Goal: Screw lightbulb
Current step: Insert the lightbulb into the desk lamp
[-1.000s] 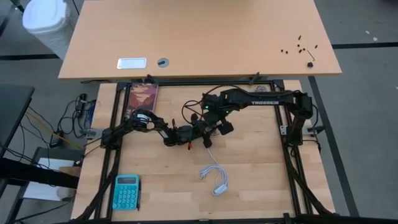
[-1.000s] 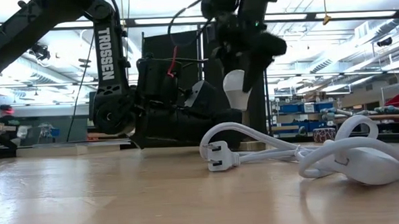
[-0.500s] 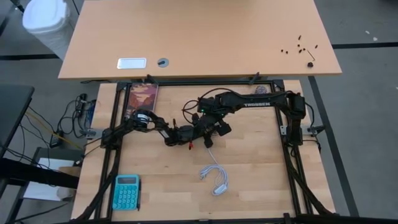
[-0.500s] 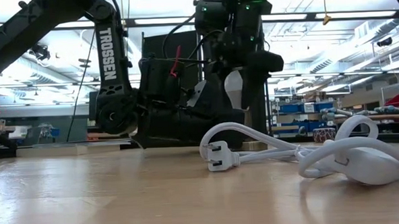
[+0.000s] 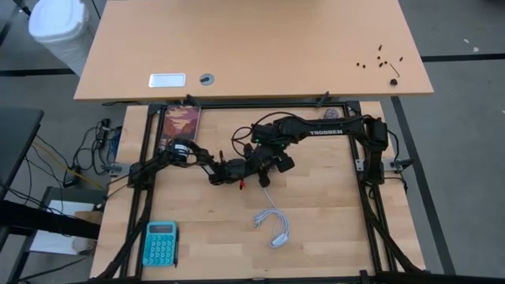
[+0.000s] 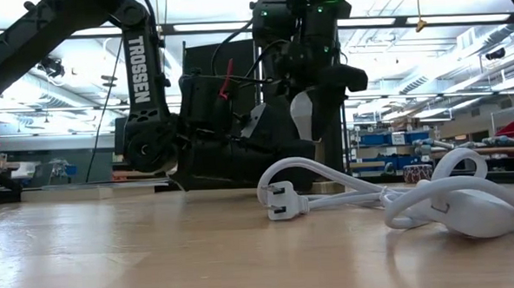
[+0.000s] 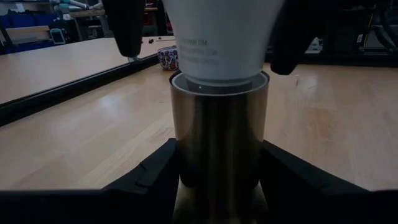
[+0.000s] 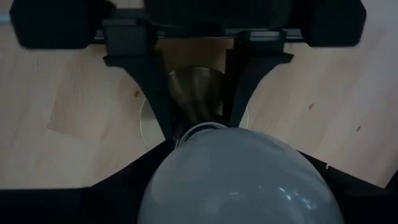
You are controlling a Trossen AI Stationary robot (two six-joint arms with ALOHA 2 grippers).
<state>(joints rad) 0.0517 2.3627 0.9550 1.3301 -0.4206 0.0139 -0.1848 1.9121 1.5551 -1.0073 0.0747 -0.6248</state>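
The white lightbulb [image 7: 217, 37] [image 8: 230, 174] stands upright with its narrow end in the mouth of a brass-coloured socket [image 7: 217, 143]. In the middle of the table my left gripper [image 5: 254, 166] lies level, shut on that socket. My right gripper [image 5: 268, 156] comes down from above, its fingers closed in on the bulb's two sides [image 6: 301, 114]. The bulb's screw base is hidden inside the socket. My left gripper pinches the socket's upright barrel [image 7: 186, 155] between its two fingers [image 7: 152, 177], low on the barrel, coming in level along the table. The socket stands upright on its pale round foot [image 8: 148, 124]. My right gripper has the bulb's rounded glass [image 8: 168, 180] between its two fingers [image 7: 127, 28], pointing down from above. The bulb stands upright, its lower end in the socket's mouth [image 7: 217, 81]. Exactly where the pads meet the glass is not shown.
The socket's white cord with plug [image 5: 272, 225] [image 6: 281, 204] lies toward the near edge. A teal calculator [image 5: 160, 243] sits at the near left corner, a picture card [image 5: 181, 125] at the far left. Small dark screws [image 5: 383, 59] lie on the desk beyond.
My right gripper has come down a little over the bulb and toward my left gripper, and its fingers have drawn in around the bulb. The bulb and socket have stayed upright in place.
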